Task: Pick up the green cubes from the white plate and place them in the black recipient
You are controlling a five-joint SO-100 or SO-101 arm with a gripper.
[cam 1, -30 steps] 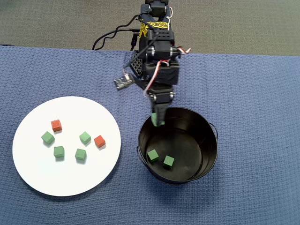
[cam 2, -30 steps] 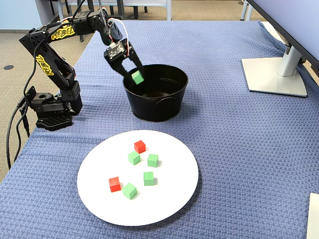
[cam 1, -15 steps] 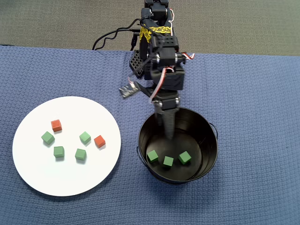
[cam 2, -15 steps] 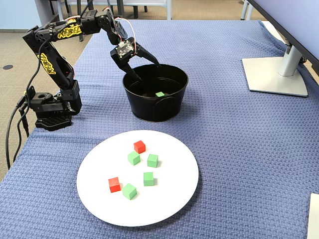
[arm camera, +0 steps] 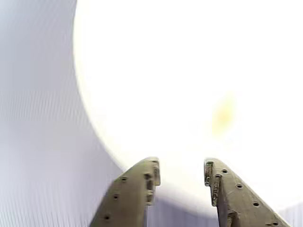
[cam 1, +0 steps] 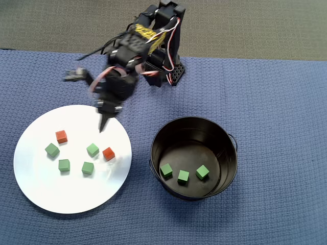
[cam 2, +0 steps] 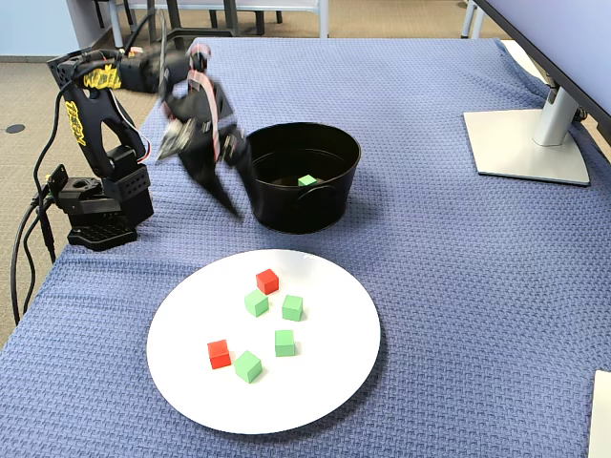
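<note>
Several green cubes lie on the white plate, among them one nearest my gripper. Three more green cubes rest on the floor of the black recipient. The gripper is motion-blurred and hangs over the plate's upper right edge in the overhead view, clear of the recipient. In the wrist view the gripper is open with nothing between its fingers, above the overexposed plate. In the fixed view one green cube shows inside the recipient.
Two red-orange cubes lie among the green ones on the plate. The arm's base stands at the left edge of the blue cloth. A monitor stand sits at the far right.
The gripper opened over the recipient and dropped its green cube in beside two others. The arm has since swung away to the plate's edge, still open.
</note>
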